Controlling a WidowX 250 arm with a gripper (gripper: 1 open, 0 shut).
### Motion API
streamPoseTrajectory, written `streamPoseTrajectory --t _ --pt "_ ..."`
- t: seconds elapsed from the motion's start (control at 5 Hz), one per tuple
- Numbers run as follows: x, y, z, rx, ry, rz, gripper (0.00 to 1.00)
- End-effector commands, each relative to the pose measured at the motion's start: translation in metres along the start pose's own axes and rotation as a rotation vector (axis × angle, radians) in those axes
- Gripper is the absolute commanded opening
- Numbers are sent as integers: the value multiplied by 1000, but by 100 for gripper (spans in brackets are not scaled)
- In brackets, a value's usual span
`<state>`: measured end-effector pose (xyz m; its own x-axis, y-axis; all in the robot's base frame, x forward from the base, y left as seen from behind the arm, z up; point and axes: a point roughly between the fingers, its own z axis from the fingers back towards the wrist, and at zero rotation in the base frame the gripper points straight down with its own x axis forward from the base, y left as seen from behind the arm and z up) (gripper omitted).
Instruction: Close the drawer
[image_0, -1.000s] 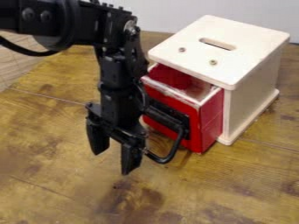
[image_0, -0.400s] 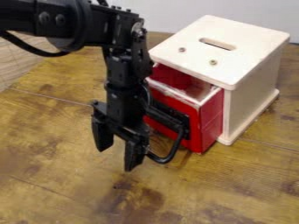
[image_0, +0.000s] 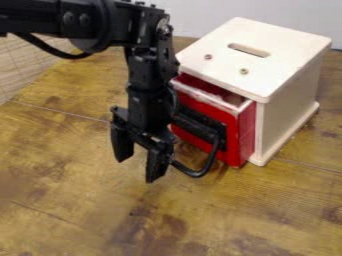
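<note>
One red drawer (image_0: 238, 133) (glossy, black loop handle (image_0: 211, 150) in front) sits partly out of the cream box (image_0: 285, 80). Beside the handle, the black gripper (image_0: 140, 160) points down over the wooden table (image_0: 80, 200), its fingers parted.

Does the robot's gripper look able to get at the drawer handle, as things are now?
Probably yes: the gripper hangs right beside the handle, on the drawer's open side, and nothing seems to stand between them, though one view cannot settle the depth.
</note>
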<state>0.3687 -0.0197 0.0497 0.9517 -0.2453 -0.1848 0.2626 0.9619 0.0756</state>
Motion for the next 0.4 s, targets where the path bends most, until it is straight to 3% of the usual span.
streamPoseTrajectory --t 0.0,0.2 --pt "9 13 21 26 -87 18 100" --pt "5 14 21 33 -93 12 100"
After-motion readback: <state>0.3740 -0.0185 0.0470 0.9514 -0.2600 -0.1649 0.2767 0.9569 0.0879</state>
